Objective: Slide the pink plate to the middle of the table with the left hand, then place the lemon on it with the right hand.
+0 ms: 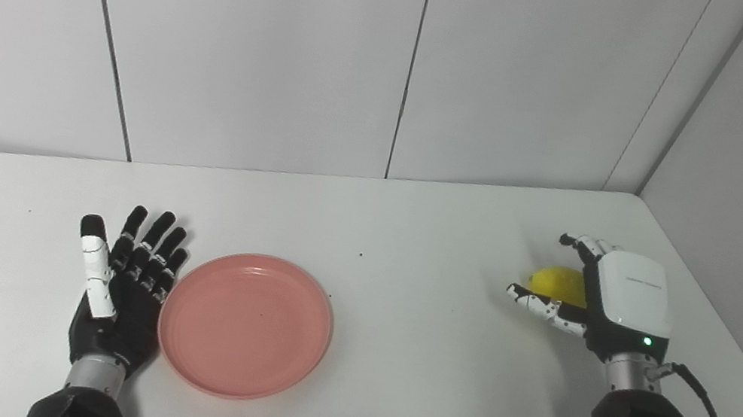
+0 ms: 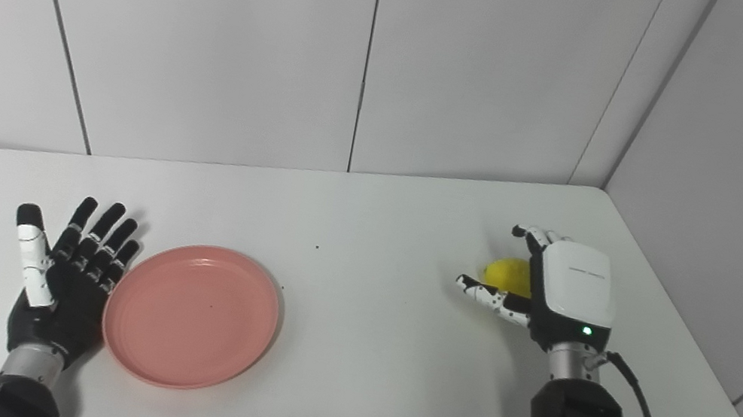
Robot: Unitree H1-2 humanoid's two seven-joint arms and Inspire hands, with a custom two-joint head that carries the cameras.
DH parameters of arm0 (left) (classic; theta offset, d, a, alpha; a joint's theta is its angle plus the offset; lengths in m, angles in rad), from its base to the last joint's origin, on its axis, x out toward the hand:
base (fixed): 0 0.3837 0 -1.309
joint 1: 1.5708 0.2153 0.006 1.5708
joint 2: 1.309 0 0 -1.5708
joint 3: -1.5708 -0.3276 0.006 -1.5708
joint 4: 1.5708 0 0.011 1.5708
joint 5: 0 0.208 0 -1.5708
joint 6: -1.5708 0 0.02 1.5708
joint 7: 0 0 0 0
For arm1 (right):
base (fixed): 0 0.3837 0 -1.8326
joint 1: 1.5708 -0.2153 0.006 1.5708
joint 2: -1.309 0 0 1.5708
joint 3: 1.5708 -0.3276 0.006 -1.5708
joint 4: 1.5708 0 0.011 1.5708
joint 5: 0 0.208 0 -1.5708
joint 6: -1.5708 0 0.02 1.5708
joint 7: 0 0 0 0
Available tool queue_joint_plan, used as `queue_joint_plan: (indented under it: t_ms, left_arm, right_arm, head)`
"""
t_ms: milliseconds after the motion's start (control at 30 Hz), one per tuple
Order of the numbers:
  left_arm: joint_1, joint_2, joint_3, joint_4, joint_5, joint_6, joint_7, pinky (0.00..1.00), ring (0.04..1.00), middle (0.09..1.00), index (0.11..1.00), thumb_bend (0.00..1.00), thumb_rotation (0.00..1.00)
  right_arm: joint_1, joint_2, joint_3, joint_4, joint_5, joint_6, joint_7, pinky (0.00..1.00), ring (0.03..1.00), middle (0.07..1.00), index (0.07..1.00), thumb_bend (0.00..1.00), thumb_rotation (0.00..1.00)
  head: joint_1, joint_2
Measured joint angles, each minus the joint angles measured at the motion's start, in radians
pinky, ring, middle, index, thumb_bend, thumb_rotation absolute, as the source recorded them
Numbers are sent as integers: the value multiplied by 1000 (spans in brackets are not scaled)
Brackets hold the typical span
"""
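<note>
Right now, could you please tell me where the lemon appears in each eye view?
Left eye view: lemon at right of centre, inside the right hand.
Right eye view: lemon also right of centre, nearer the middle.
Shared landmark: the pink plate far to its left.

Bright, even, diffuse light from overhead. Soft faint shadows only: thin one just right of pink plate [image 1: 245, 325], another under right hand [image 1: 600, 298] far right of plate. No glare on table [image 1: 440, 251]. Sharp overall, slight softness at lemon [image 1: 559, 284]; edges undistorted.
</note>
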Motion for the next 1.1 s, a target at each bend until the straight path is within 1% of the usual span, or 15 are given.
queue_joint_plan:
  t_ms: [333,367,533,700,833,900,933,967,1000,1033,1067,1100]
  left_arm:
    - [4,1,-4,-10,0,6,1,963,907,900,957,833,832]
    - [5,1,-4,-12,0,7,1,967,911,906,961,830,837]
    - [9,1,-5,-17,1,10,1,975,917,912,959,828,840]
    - [9,1,-5,-17,1,10,1,972,918,914,959,817,842]
    - [9,1,-6,-18,1,10,1,955,912,910,957,816,842]
    - [10,1,-5,-21,1,11,2,953,910,908,956,817,841]
    - [12,1,-5,-23,1,11,2,952,909,906,957,818,843]
    - [13,1,-6,-25,1,12,3,952,908,905,957,819,844]
    - [14,1,-7,-27,1,12,3,945,905,903,956,820,847]
    - [16,1,-9,-29,1,12,4,940,903,902,955,819,850]
    - [18,1,-10,-31,2,13,6,939,903,904,955,812,851]
    - [19,1,-11,-32,2,14,8,939,903,904,955,810,851]
  right_arm:
    - [-33,-4,27,80,6,0,-19,683,703,731,709,821,792]
    - [-36,-4,31,84,7,0,-20,683,700,728,709,817,775]
    - [-44,-4,41,101,23,0,-27,699,709,731,712,818,756]
    - [-64,-11,58,141,25,0,-48,680,697,721,707,821,762]
    - [-67,-23,67,146,35,-1,-56,671,696,721,702,827,765]
    - [-67,-25,70,150,40,0,-57,586,639,695,683,825,764]
    - [-67,-26,71,154,42,0,-57,502,570,641,647,809,726]
    - [-67,-26,71,161,43,0,-58,458,535,613,629,800,706]
    - [-67,-26,71,167,44,0,-59,389,468,552,582,777,617]
    - [-67,-26,71,169,47,0,-59,353,432,519,551,762,548]
    - [-67,-26,71,170,50,0,-59,293,365,456,487,744,430]
    - [-69,-26,71,176,52,0,-66,285,357,448,478,742,415]
  head:
    - [17,2]
    - [17,2]
    - [23,2]
    - [25,2]
    - [26,2]
    - [26,3]
    - [26,3]
    - [26,5]
    - [28,8]
    - [28,8]
    - [28,9]
    - [28,9]
